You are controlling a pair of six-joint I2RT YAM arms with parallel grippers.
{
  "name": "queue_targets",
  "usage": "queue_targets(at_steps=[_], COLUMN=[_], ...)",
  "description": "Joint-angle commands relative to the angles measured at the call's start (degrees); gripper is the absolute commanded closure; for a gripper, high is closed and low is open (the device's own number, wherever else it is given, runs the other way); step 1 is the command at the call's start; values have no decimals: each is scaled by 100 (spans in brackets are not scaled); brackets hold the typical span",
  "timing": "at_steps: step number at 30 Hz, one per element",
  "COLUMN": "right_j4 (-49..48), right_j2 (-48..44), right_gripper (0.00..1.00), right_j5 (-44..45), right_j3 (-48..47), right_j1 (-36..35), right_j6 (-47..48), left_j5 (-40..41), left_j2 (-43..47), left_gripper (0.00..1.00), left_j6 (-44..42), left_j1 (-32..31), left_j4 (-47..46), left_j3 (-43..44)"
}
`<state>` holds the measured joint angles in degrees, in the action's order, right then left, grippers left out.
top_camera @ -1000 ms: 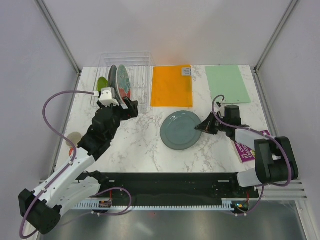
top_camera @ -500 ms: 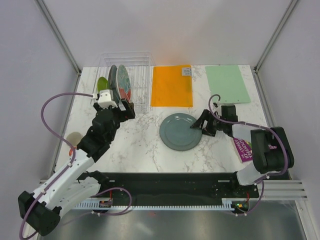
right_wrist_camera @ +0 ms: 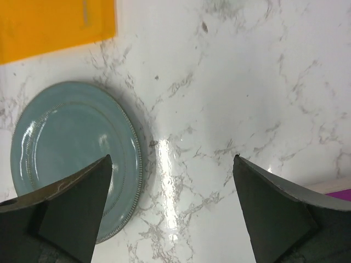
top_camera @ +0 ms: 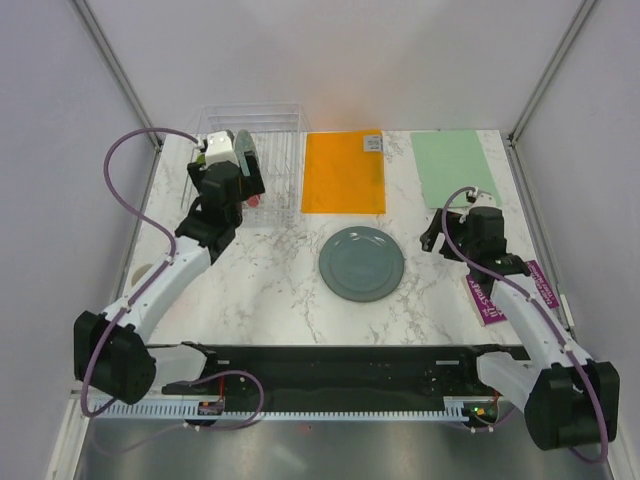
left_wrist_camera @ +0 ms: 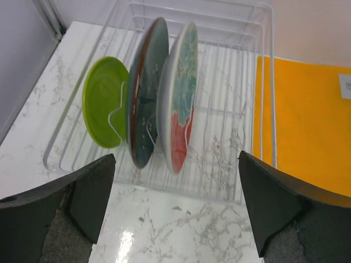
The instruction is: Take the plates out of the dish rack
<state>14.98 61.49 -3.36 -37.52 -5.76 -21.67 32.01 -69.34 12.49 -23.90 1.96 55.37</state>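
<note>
I see a lime-green plate (left_wrist_camera: 101, 104), a dark teal plate (left_wrist_camera: 142, 131), a red-and-teal floral plate (left_wrist_camera: 178, 109), a grey-green plate (top_camera: 362, 263) and an orange mat (top_camera: 343, 175).

White-and-black arms (top_camera: 165, 285) trail purple cables (top_camera: 110, 165) (fingers (left_wrist_camera: 55, 213) dark grey).

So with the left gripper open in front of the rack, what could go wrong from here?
The floral plate and dark teal plate stand close together in the dish rack; the left gripper could pinch or knock both.
The grey-green plate lies flat on the table; the next plate set down may strike it.
</note>
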Motion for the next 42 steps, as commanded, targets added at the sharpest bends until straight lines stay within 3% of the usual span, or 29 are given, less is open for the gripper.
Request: queue_targets(at_steps=[1, 5, 12, 30, 36, 39, 42], right_j4=[207, 198, 40, 5, 5, 5, 5], right_j2=[-550, -516, -33, 38, 56, 64, 82], right_gripper=[2, 2, 2, 4, 8, 10, 11], right_j5=[345, 353, 177, 98, 81, 81, 72], right_j3=[-71, -107, -151, -98, -89, -80, -89], right_j1=[5, 5, -4, -4, 5, 5, 5], right_j6=[172, 163, 207, 207, 207, 207, 216], left_j5=[-36, -545, -749, 508, 727, 877, 956], left_j2=[-650, -1527, -2557, -3489, -3683, -3753, -3797], left_gripper=[0, 1, 6, 10, 25, 41, 65], left_j6=[-352, -580, -713, -950, -871, -845, -845], left_j1=[482, 553, 553, 562, 562, 553, 562], left_j4=[-362, -442, -20, 253, 332, 393, 463], left_j3=[920, 1563, 2732, 3164, 3190, 3164, 3181])
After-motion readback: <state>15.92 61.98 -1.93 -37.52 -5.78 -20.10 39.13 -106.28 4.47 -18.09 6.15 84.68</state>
